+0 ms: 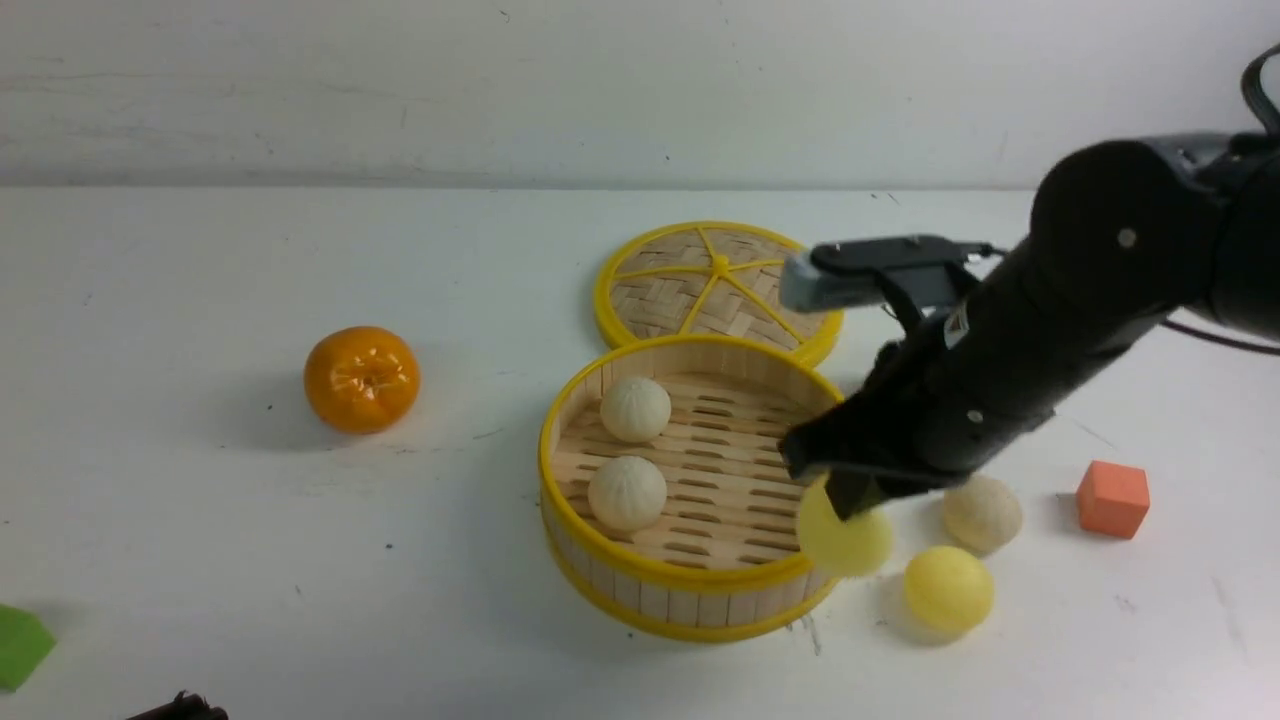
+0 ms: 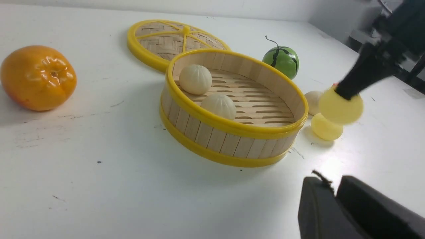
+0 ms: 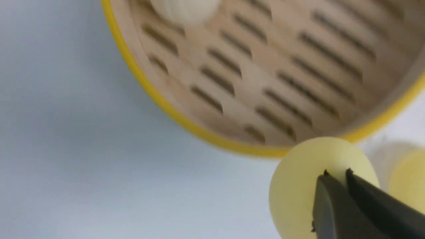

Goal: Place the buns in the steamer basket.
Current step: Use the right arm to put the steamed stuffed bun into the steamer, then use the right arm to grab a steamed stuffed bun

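right pincer (image 1: 850,506) pinches a yellow bun (image 1: 846,549) just beside the steamer basket (image 1: 546,440).

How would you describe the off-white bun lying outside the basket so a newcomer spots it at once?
Find the round bamboo steamer basket on the table, then look to its right, toward the orange cube. Two buns lie between them. The off-white bun is the one farther back, nearer the cube; the smooth yellow bun in front of it is brighter.
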Controlling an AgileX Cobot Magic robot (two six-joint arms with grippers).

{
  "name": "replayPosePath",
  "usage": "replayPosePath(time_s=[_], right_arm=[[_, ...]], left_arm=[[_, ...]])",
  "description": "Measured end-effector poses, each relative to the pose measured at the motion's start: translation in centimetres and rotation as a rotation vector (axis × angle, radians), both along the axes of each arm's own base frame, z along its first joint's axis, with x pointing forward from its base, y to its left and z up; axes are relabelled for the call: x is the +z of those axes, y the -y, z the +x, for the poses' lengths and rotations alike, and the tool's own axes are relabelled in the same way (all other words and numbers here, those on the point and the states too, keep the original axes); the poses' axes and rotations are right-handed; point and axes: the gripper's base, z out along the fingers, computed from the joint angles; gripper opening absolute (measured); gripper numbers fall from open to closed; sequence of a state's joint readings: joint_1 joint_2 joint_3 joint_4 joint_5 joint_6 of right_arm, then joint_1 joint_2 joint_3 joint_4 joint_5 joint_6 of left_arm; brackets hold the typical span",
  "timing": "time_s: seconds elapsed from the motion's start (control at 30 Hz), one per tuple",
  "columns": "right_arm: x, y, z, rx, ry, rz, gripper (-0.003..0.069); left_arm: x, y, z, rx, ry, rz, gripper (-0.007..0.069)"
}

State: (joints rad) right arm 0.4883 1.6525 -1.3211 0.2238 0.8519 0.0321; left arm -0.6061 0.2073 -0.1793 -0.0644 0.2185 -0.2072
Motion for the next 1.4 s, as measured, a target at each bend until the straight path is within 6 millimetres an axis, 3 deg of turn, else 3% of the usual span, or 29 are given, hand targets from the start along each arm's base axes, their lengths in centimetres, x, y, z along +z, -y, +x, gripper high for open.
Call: replayPosePath(time_s=[0.13,0.37,0.53,0.63,0.83,0.93,1.0,1.03,1.17,1.3,1.4], right_arm=[[0.3,-1.9,3.8,-0.011,0.076,0.039,0.0],[-4.1,-2.8,11.1,-0.074,-0.008,0.054,0.0006],[-5.7,-2.8,13.7,-0.098,-0.03,0.073,0.0034],[-6.4,-2.7,14.2,-0.105,-0.043,0.07,0.011],[-5.7,-2.5,13.5,-0.087,-0.087,0.055,0.0372],[-3.8,-2.1,12.2,-0.053,-0.125,0.025,0.0412],[-2.0,-1.4,11.1,-0.031,-0.132,-0.024,0.0395],[-0.4,-0.6,10.3,-0.026,-0.113,-0.072,0.0365],[2.1,2.0,7.3,-0.075,-0.079,-0.201,0.0227],[1.1,4.0,3.8,-0.135,-0.135,-0.266,0.0083],[-1.2,4.6,2.4,-0.176,-0.184,-0.276,0.005]], left_arm=[[0.0,0.0,0.0,0.0,0.0,0.0,0.0083],[0.0,0.0,0.0,0.0,0.0,0.0,0.0092],[0.0,0.0,0.0,0.0,0.0,0.0,0.0097],[0.0,0.0,0.0,0.0,0.0,0.0,0.0101],[0.0,0.0,0.0,0.0,0.0,0.0,0.0102],[0.0,0.0,0.0,0.0,0.0,0.0,0.0102],[0.0,0.0,0.0,0.0,0.0,0.0,0.0102],[0.0,0.0,0.0,0.0,0.0,0.0,0.0102],[0.0,0.0,0.0,0.0,0.0,0.0,0.0106],[0.0,0.0,0.0,0.0,0.0,0.0,0.0111],[0.0,0.0,0.0,0.0,0.0,0.0,0.0113]])
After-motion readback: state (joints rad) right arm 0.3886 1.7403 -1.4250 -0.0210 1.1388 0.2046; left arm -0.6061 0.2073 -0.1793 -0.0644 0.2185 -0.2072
